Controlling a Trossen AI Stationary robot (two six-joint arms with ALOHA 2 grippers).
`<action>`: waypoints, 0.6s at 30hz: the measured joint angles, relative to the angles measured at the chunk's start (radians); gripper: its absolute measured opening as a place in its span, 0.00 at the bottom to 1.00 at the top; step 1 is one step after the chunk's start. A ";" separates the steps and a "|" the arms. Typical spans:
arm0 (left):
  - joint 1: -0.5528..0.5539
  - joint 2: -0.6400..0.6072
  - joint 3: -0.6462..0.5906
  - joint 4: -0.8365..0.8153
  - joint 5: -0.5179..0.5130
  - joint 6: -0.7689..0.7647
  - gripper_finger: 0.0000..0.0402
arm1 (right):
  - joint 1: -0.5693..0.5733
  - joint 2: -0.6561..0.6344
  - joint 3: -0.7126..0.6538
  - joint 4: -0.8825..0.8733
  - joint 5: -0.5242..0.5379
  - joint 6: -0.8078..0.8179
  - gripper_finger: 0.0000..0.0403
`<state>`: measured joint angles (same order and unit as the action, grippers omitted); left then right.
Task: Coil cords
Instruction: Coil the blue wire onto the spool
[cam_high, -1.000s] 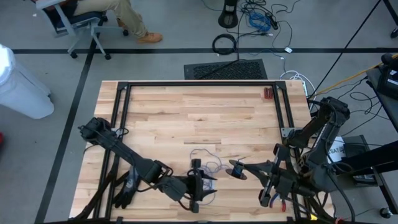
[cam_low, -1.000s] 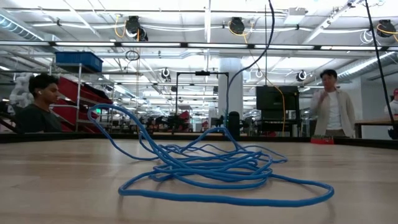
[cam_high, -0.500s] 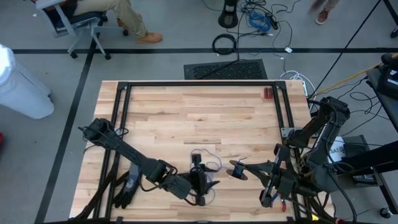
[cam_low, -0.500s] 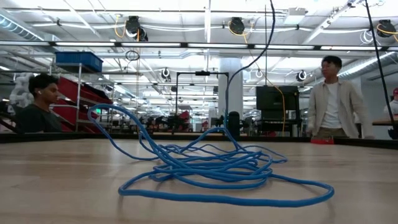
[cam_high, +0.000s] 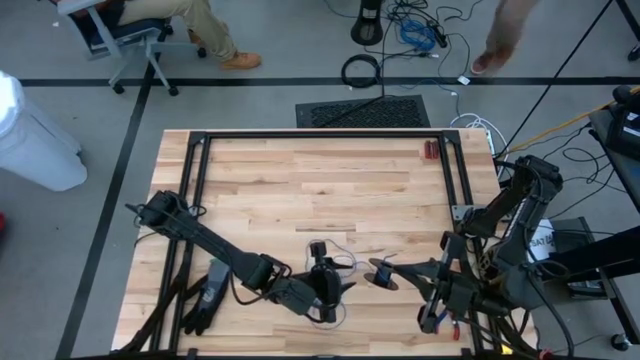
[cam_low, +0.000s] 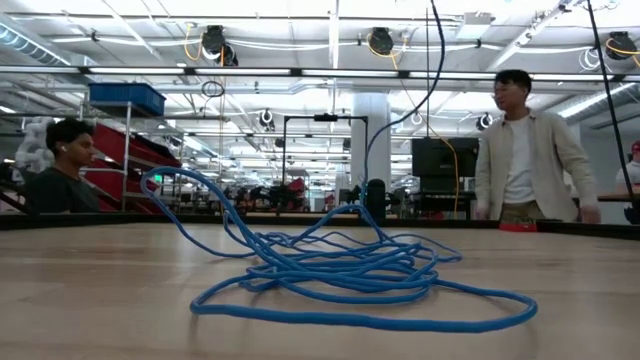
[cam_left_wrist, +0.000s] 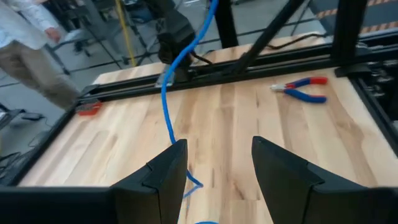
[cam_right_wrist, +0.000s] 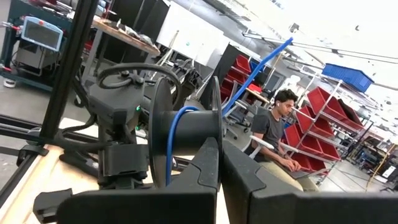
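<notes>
one thin blue wire (cam_low: 350, 275) in loose tangled loops

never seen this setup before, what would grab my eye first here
A loose tangle of blue cord sprawls on the wooden table, near its front edge. The left claw hovers open over it, while the right claw, shut, sits just beside, with cord wound on a black spool before it.

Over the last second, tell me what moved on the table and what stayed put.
The left gripper shifted a little toward the far side of the table, fingers open, over the blue wire. The right gripper stayed shut on the wire's spool. The wire pile, glove and pliers stayed put.
</notes>
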<state>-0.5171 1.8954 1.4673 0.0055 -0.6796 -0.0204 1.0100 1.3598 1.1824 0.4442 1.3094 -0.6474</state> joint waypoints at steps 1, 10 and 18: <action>-0.002 0.000 0.000 0.001 0.015 0.000 0.47 | 0.000 0.000 0.000 0.000 0.000 -0.001 0.00; -0.031 -0.028 0.000 0.001 0.114 0.001 0.47 | 0.001 0.000 0.000 0.000 0.000 -0.002 0.00; -0.032 -0.031 0.000 -0.011 0.081 0.000 0.47 | 0.001 0.000 0.000 0.000 -0.001 -0.002 0.00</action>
<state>-0.5495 1.8648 1.4673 -0.0056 -0.5982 -0.0208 1.0111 1.3598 1.1824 0.4442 1.3087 -0.6495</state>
